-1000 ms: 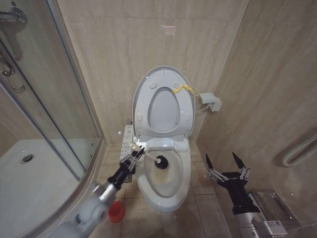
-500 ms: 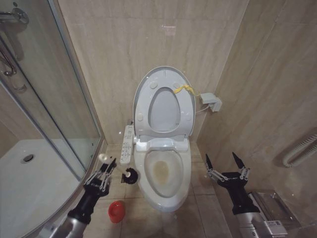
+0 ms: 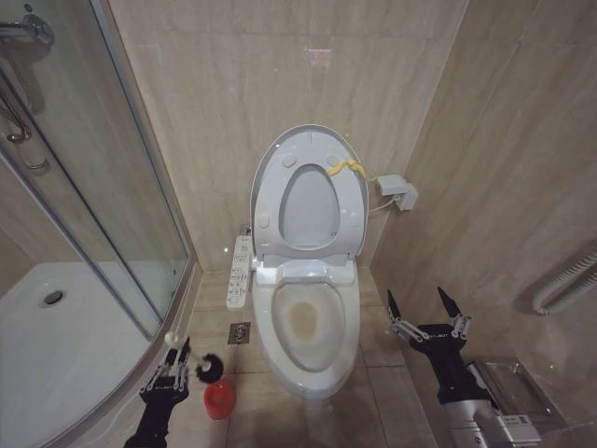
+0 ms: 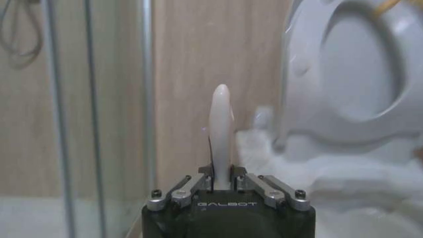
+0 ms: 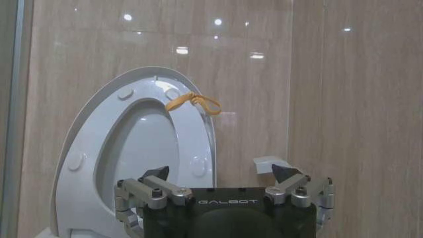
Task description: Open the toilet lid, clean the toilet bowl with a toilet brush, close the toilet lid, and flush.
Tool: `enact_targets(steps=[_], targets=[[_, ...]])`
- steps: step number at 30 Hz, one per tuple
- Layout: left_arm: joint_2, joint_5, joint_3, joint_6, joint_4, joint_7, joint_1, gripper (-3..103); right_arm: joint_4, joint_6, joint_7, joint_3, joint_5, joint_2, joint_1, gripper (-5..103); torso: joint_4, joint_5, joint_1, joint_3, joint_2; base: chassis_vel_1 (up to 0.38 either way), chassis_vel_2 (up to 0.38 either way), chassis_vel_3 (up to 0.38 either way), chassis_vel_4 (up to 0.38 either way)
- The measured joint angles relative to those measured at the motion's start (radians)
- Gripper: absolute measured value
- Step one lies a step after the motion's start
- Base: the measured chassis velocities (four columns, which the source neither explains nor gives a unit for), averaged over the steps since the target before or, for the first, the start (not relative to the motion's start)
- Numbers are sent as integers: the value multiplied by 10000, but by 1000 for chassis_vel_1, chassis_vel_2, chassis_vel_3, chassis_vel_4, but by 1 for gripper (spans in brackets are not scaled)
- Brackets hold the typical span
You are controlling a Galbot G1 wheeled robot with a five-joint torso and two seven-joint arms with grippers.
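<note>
1. Left gripper (image 3: 169,366) sits low over the floor tiles, between the shower enclosure (image 3: 84,280) and the toilet. Its fingers are pinched on the white handle of the toilet brush (image 3: 207,367); in the left wrist view the handle (image 4: 220,134) stands straight up out of the closed jaws.
2. Black bristle head hangs just above the rim of the red holder cup (image 3: 218,399) (contact cannot be judged).
3. Right gripper (image 3: 426,308) hovers over the floor on the toilet's right side, near the side wall, fingers spread wide and holding nothing. The right wrist view confirms the spread tips (image 5: 222,173).
4. Toilet bowl (image 3: 308,327) stands open at floor centre, a brownish stain on its inner basin.
5. White control panel (image 3: 239,273) is fixed along the bowl's left edge.
6. Toilet lid (image 3: 308,191) is raised upright with the seat ring against the back wall; the yellow strap (image 3: 347,168) hangs at its upper right edge.
7. A small white box (image 3: 397,192) is mounted on the wall to the right of the lid.
</note>
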Motion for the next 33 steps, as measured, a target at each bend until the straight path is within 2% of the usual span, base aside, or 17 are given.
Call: enact_targets(steps=[3, 4, 6, 7, 10, 13, 20, 33], targets=[[-249, -232, 273, -604, 1903, 202, -1129, 16, 0, 0, -1, -1, 0, 0, -1, 100, 0, 0, 1, 0, 0, 0, 0, 0, 0], [-249, -232, 273, -604, 1903, 202, -1129, 16, 0, 0, -1, -1, 0, 0, -1, 100, 0, 0, 1, 0, 0, 0, 0, 0, 0], [-390, -407, 417, -939, 3178, 500, -1948, 16, 0, 0, -1, 0, 0, 0, -1, 100, 1, -4, 1, 1, -1, 0, 0, 0, 0], [-390, -407, 417, -939, 3178, 500, -1948, 16, 0, 0, -1, 0, 0, 0, -1, 100, 1, -4, 1, 1, -1, 0, 0, 0, 0], [-711, -550, 630, -1499, 5364, 974, -3417, 16, 1, 0, -1, 0, -1, 0, 0, 100, -5, -4, 3, 1, -1, 0, 0, 0, 0], [-791, -654, 720, -1613, 6039, 1179, -3790, 16, 0, 0, 0, 0, 0, 0, 0, 100, 0, -1, 3, 2, -1, 0, 0, 0, 0], [-855, -868, 942, -1570, 6333, 1395, -3986, 16, 1, 0, 0, 0, 0, 0, 0, 100, 0, 0, 2, 1, -1, 0, 0, 0, 0], [-1006, -749, 1070, -1213, 5960, 1193, -3869, 16, 0, 0, 0, 0, 0, 0, 0, 100, 1, 0, 1, 0, 0, 0, 0, 0, 0]])
